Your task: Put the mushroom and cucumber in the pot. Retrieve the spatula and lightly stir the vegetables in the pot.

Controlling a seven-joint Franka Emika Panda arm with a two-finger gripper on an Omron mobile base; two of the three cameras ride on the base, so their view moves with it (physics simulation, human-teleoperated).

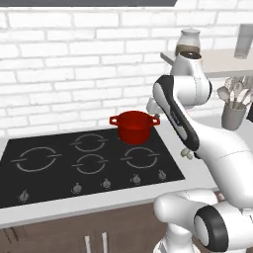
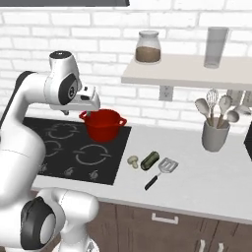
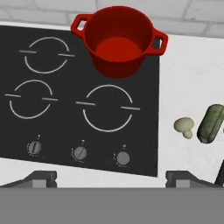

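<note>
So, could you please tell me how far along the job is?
Nothing looks done: the pot is empty. The mushroom, cucumber and spatula lie on the counter. The open pincer holds nothing. Loading both vegetables, then stirring, all remains.

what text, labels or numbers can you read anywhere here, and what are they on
No words, brand names or numbers can be read on anything here.
Robot arm: a small dark mark on its white link, too blurred to read.
Cooktop: white ring outlines for the burners and plain knobs with pointer lines, no digits or symbols legible.
Red pot, jar on the shelf, grey utensil cup: no labels visible.
</note>
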